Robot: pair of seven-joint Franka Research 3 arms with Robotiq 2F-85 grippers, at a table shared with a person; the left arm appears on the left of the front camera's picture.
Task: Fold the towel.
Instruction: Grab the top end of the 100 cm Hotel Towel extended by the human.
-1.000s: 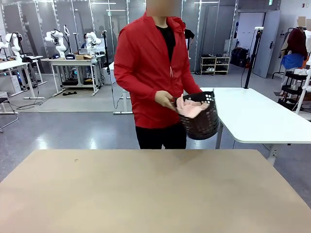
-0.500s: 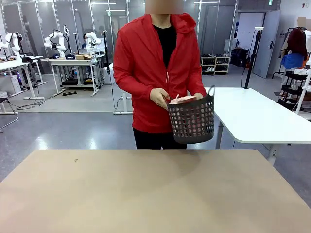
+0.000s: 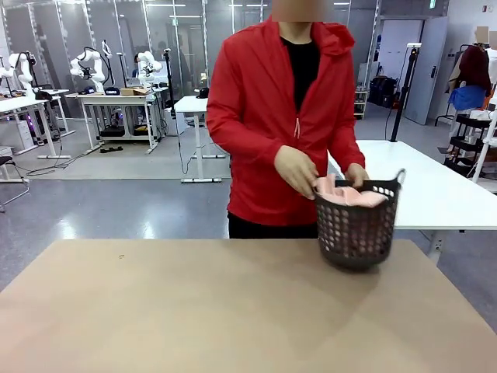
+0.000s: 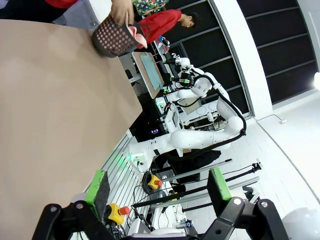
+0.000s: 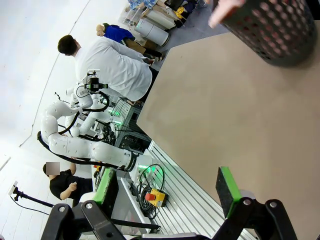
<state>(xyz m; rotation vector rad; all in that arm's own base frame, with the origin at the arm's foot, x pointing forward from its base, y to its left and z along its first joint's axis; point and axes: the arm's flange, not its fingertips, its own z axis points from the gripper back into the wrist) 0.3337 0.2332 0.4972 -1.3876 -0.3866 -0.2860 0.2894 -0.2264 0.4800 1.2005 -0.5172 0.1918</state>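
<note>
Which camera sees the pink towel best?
The front view: the towel bulges from the top of the basket. The left wrist view catches it small and far off; the right wrist view gives faint pink glimpses through the basket's holes.

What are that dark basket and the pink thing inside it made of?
The basket looks like moulded dark plastic: stiff matte walls with regular round holes. The towel looks like soft cloth, probably terry: it bunches in loose folds.
</note>
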